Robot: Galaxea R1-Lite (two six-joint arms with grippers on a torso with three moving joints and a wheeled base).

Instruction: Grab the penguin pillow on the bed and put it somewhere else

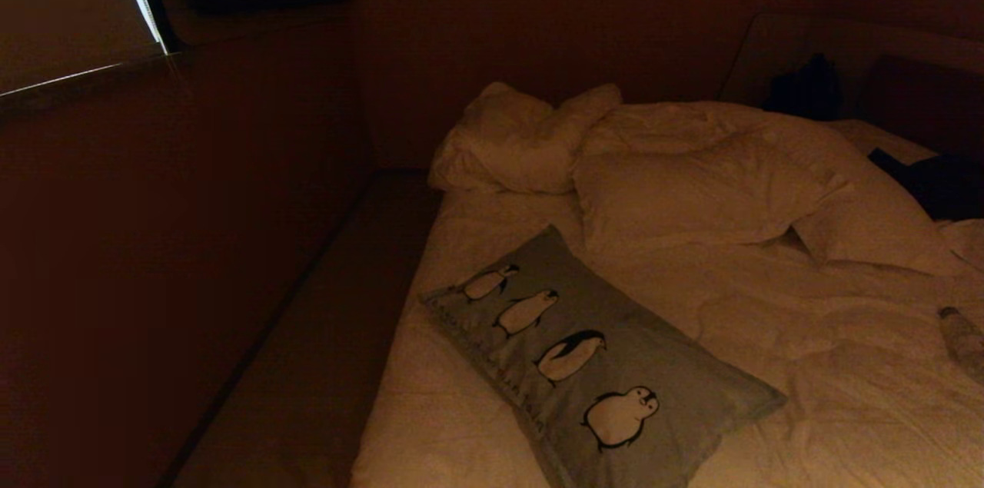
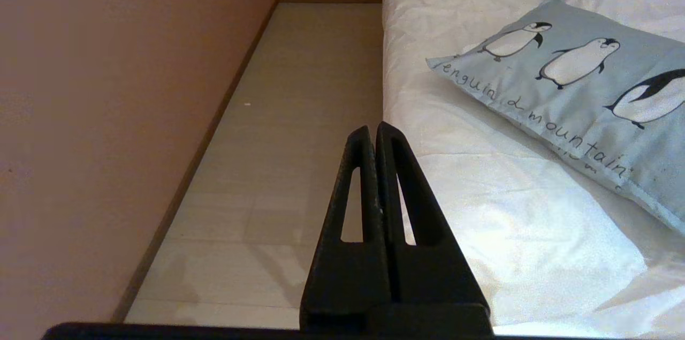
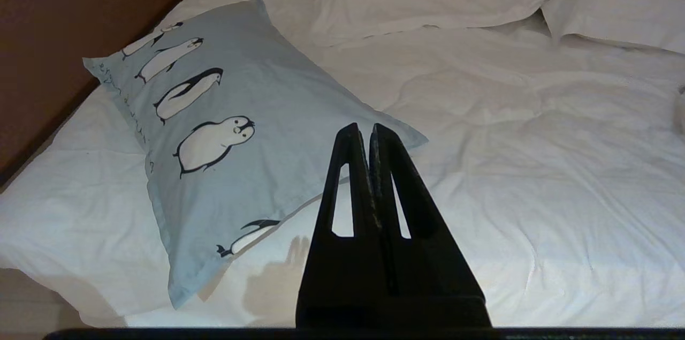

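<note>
Penguin pillow (image 3: 257, 131) was pale grey-blue w/ a row of black-and-white penguins and thin black handwritten lettering along one long edge, approx. "penguin mountain". Bed (image 3: 535, 179) linen was plain white, no print; in the dim head view it read cream-yellow. White pillows (image 1: 676, 196) at the head were plain too. Both grippers, left gripper (image 2: 373, 131) and right gripper (image 3: 361, 132), were matte black. Wall (image 2: 107, 115) beside the bed was dusty pink w/ a brown skirting; floor (image 2: 299, 115) was pale beige.
</note>
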